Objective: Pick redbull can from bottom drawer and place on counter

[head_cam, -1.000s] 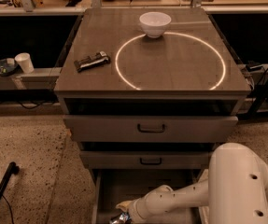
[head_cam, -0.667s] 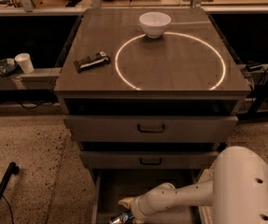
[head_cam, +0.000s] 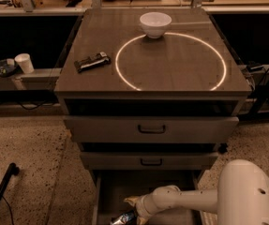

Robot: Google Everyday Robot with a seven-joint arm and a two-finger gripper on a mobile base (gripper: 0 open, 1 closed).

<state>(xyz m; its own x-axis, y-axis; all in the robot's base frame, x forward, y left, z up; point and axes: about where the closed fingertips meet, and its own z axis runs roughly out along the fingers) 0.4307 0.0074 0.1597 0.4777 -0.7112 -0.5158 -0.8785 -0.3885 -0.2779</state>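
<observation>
The counter (head_cam: 181,81) is the brown-grey cabinet top with a glowing white circle on it. The bottom drawer (head_cam: 107,186) stands pulled out below two drawers with black handles. The redbull can (head_cam: 123,218), blue and silver, lies tilted at the drawer's front left, at the lower edge of the view. My gripper (head_cam: 133,209) reaches down into the drawer from the right on the white arm (head_cam: 190,200). It sits right at the can's upper end and touches or overlaps it.
A white bowl (head_cam: 155,24) stands on the counter at the far edge of the circle. A dark flat packet (head_cam: 92,61) lies on the counter's left side. A white cup (head_cam: 24,63) sits on a low shelf to the left. A black pole (head_cam: 0,191) lies on the floor.
My arm has shifted slightly inside the bottom drawer, with the gripper staying at the can. Nothing on the counter has moved.
</observation>
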